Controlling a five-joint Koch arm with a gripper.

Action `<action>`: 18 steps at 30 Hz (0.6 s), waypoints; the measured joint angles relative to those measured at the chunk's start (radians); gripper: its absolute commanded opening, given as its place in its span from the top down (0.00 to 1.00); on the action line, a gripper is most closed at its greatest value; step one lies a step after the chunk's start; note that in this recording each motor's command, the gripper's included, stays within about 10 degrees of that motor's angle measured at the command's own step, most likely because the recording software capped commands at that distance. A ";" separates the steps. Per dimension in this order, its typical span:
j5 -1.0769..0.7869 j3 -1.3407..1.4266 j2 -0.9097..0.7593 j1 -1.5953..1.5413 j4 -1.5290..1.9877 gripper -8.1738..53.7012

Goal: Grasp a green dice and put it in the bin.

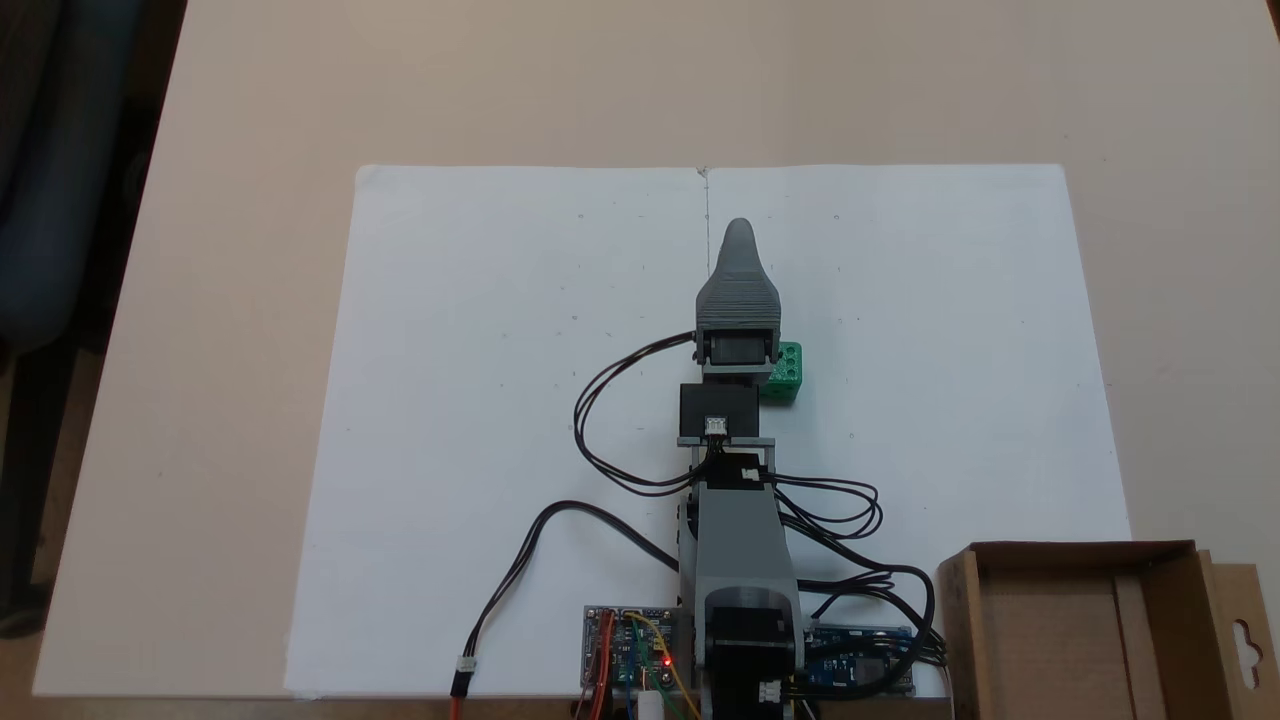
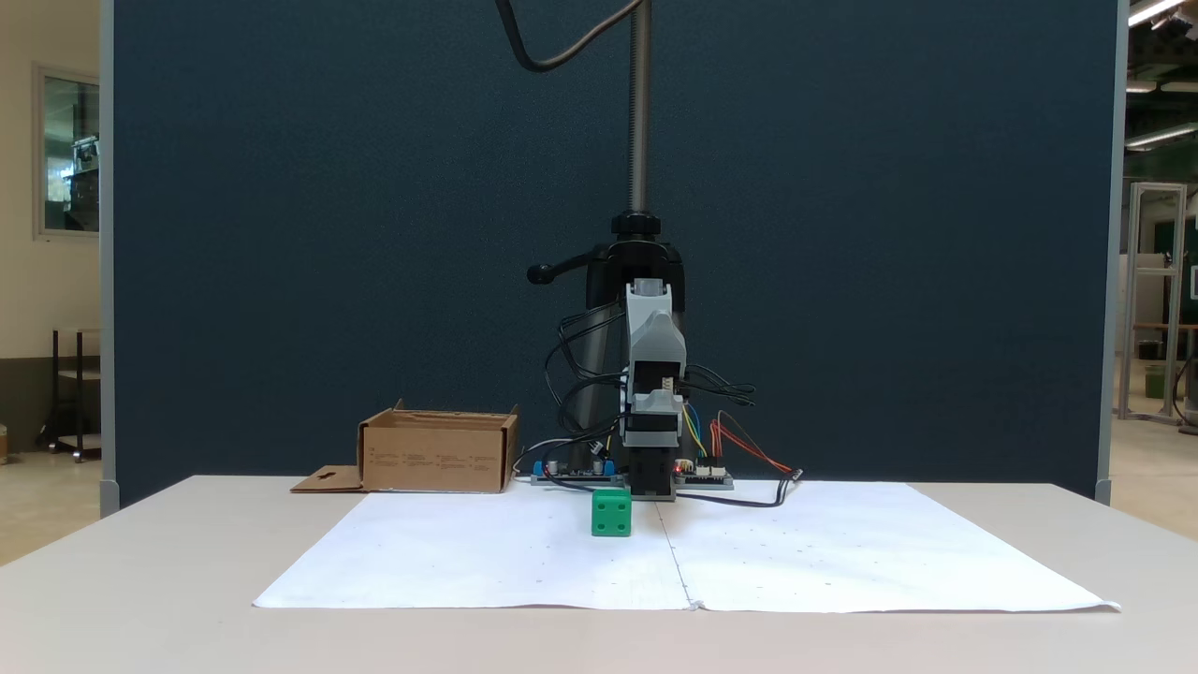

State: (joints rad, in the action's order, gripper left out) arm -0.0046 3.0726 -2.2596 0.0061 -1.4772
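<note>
Now the gripper [image 1: 739, 240] hangs past the green dice [image 1: 783, 373], jaws' state impossible to tell; dropping straight misses, dice sits behind and beside them.

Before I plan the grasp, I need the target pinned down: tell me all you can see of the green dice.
The green dice is a small, bright green cube, plastic by its look, with recessed round pips. It sits flat on the white paper, near the centre seam. From above the arm partly hides it; nothing visibly grips it.
</note>
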 measured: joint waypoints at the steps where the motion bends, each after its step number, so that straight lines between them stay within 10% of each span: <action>1: 0.000 0.000 0.000 0.000 0.000 0.15; 18: 0.000 0.000 0.000 -0.035 -0.002 0.16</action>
State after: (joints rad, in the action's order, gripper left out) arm -0.0046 3.0726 -2.2596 -0.0291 -1.4788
